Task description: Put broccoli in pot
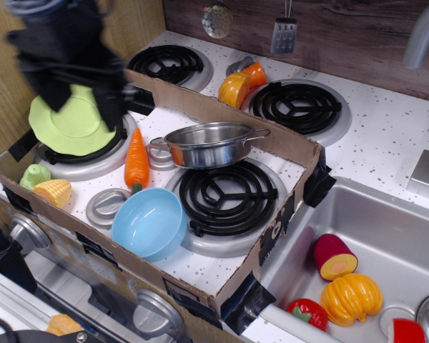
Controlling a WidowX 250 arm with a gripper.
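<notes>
In the single view, the gripper [82,100] hangs blurred over the lime-green plate [68,125] at the far left, its two dark fingers spread with nothing between them — wide and empty, as far as the blur allows. The broccoli [34,176] sits in the near-left corner of the cardboard tray [272,236], touching the yellow corn [53,191] and close to the tray wall. The pot [211,144] rests tilted on the far edge of the right-hand burner [225,193], well apart from the broccoli, with the carrot [136,161] and the blue bowl [150,223] between them.

The risks, as I judge them: the broccoli is crowded by corn and cardboard, so a descending finger could catch either one — or close on the corn instead. The pot's tilt might let a dropped piece bounce out.

No readable writing or brand shows anywhere.
</notes>
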